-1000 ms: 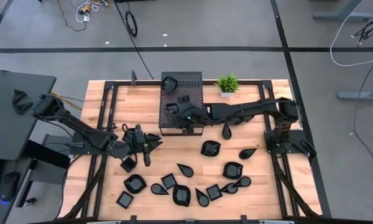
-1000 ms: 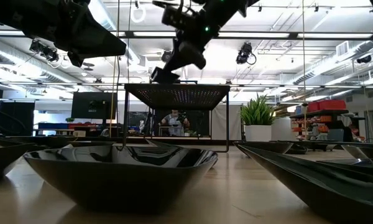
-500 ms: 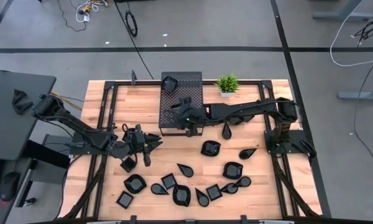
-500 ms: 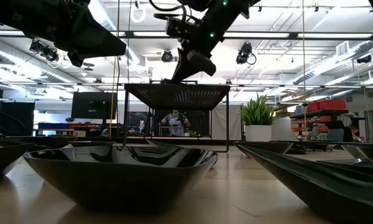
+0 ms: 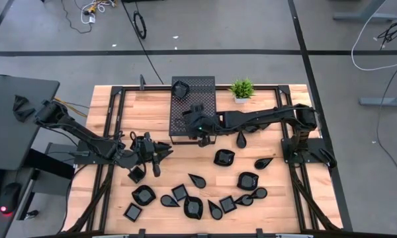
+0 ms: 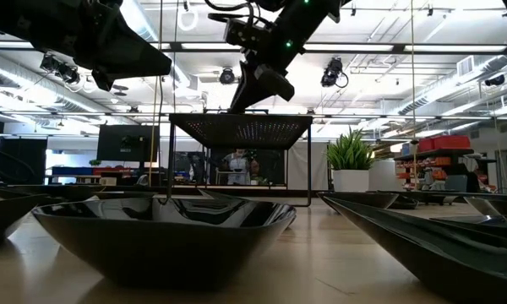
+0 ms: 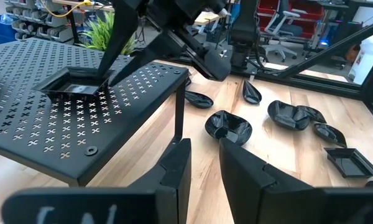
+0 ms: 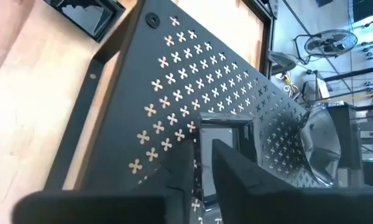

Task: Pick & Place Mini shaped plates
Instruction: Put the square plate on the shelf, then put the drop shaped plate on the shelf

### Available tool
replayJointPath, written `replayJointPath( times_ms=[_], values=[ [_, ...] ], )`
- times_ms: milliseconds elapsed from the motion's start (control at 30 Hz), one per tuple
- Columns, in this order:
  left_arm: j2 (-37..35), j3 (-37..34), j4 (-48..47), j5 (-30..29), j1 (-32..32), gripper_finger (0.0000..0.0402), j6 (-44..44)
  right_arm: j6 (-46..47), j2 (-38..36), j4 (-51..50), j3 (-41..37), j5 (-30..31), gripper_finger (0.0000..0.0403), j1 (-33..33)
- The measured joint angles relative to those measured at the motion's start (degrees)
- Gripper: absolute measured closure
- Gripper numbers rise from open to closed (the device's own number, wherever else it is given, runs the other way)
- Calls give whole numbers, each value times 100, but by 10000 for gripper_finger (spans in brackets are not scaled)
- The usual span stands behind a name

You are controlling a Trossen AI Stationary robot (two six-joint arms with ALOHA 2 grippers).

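The small glossy black square plate lies flat on top of the large black perforated metal box, and the right tool sits right at its rim. In the left wrist view its two dark fingers straddle the plate's near edge; whether they pinch it or have let go I cannot tell. A second glossy black plate, rounded and deeper, rests on the same box top near its far left corner. So two plates look delivered, the second only just.

The greater part of the job is left. About a dozen and a half mini black plates, square, teardrop and leaf shaped, lie scattered over the pale wooden surface: a square one near the front left, a rounded one in the front middle, a teardrop just right of the box, a bowl-like one in front of it, and more toward the right.

The left tool hovers well above the surface on the left, near a square plate. Its fingers stand slightly apart in its own wrist view with nothing between them, so it looks released. A small green potted plant stands just right of the box, at the back of the surface.
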Motion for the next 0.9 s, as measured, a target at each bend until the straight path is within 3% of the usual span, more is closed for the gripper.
replayJointPath(
  times_ms=[167, 333, 667, 900],
  values=[
    [0, 0, 0, 1, 0, 314, -2, 527, -334, -49, 0, 467, 301, 310],
    [0, 0, 0, 2, 2, 314, -39, 1206, -1003, -705, 0, 752, 287, 739],
    [2, 2, -16, 3, 0, 314, -146, 3996, -2294, -3451, -78, 513, 298, 1447],
    [2, 2, -52, 4, 1, 314, -144, 5660, -3149, -3775, -1741, 433, 307, 1507]
  ],
)
